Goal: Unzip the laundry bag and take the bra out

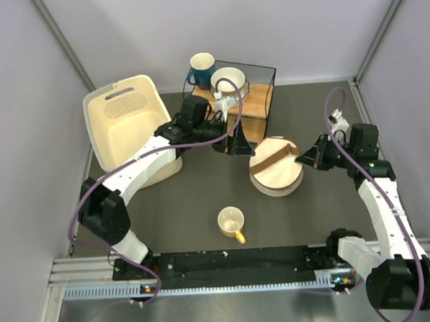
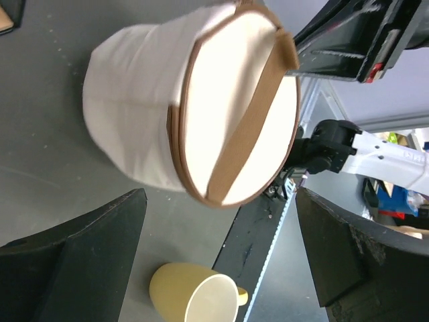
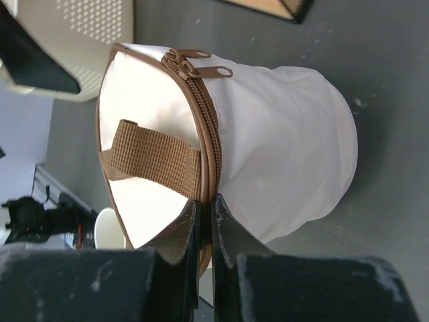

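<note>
Closest to the lens, in the right wrist view, is the right claw (image 3: 205,213). Its fingers are drawn almost together and appear to pinch the brown rim of the bag (image 3: 268,134) just beside one end of the strap (image 3: 157,157); I judge that it steadies the bag there. The left claw (image 1: 234,145) is spread wide and carries nothing. It hangs at the far-left side of the bag, near it but, as far as I can tell, not touching. The bag stands on the bench (image 1: 202,198) a little right of the middle, between the two claws, with a mug (image 1: 231,223) near it on the near-left side and a basket (image 1: 123,130) well apart at the far left. It looks roughly upright — the axis of the cylinder rises from the bench and the round lid faces upward. The strap crosses the lid from near-left to far-right, where the right claw is. For the task, I judge that nothing is opened yet: the zip is closed along the rim wherever it shows, and the two pulls (image 3: 204,64) lie together on the far side of the rim, apart from both claws. The bra is not visible — presumably it is inside. So all the work is left: take a pull, run the zip round, lift the lid and draw the bra out.
</note>
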You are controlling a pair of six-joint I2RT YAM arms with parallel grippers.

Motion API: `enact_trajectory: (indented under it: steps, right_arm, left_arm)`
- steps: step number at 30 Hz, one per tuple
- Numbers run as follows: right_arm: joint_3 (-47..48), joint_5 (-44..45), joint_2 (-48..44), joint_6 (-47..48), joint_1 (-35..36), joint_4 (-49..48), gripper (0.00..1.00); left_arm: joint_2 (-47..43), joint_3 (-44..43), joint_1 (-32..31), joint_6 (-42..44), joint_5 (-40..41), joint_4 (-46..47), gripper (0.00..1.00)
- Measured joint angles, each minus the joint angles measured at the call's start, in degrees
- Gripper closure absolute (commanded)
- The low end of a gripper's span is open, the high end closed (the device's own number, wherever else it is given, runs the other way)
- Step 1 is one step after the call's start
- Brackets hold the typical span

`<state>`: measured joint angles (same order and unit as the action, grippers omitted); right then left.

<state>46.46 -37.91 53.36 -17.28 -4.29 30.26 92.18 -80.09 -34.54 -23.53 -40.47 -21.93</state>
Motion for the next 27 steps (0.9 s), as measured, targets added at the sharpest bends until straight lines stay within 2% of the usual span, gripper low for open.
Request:
enact_trajectory:
  steps: [7, 11, 12, 13, 14, 15, 16, 17, 18, 19, 23, 27]
  right_arm:
    - [1.3, -8.5, 5.4, 4.2, 0.3, 4.2, 1.0]
    - [1.3, -10.6, 6.3, 5.0, 0.5, 5.7, 1.0]
    - [1.3, -10.8, 6.3, 5.2, 0.6, 5.9, 0.86]
    - [1.4, -10.8, 6.4, 5.2, 0.6, 5.9, 0.75]
    - [1.4, -10.8, 6.7, 5.2, 0.7, 6.0, 0.59]
    - [1.7, -10.9, 7.4, 5.1, 0.7, 6.3, 0.27]
    - [2.2, -11.1, 8.4, 4.8, 0.7, 6.3, 0.2]
    - [2.8, -11.3, 9.5, 4.3, 0.8, 6.2, 0.16]
    - [3.2, -10.9, 10.4, 4.0, 0.8, 6.2, 0.09]
    - [3.7, -9.9, 11.1, 3.3, 0.8, 6.2, 0.07]
    - [4.3, -3.1, 10.1, -0.6, 0.8, 7.2, 0.06]
    - [1.3, 3.7, 1.7, -6.2, 0.8, 7.2, 0.05]
  left_arm:
    - [4.0, -1.6, -0.2, -1.7, -3.4, 2.8, 0.05]
    - [6.5, -2.2, -0.6, -2.1, -2.4, 2.8, 0.17]
    - [7.1, -2.3, -0.9, -2.4, -2.0, 2.8, 0.21]
    - [7.8, -2.6, -1.1, -2.7, -1.9, 2.8, 0.28]
    - [8.7, -3.1, -1.4, -3.2, -1.9, 2.9, 0.34]
    - [9.8, -3.6, -1.7, -3.7, -1.8, 3.1, 0.67]
    - [10.6, -4.0, -2.1, -4.2, -1.6, 3.6, 0.88]
    - [11.3, -4.2, -2.5, -4.9, -1.0, 4.0, 1.0]
    - [11.8, -4.2, -2.8, -5.4, -0.4, 4.3, 1.0]
    - [12.2, -4.1, -3.1, -6.0, 0.0, 4.8, 1.0]
    - [11.7, -2.4, -3.7, -8.4, 3.0, 7.0, 1.0]
    - [7.1, 3.8, -3.8, -11.7, 8.9, 8.7, 1.0]
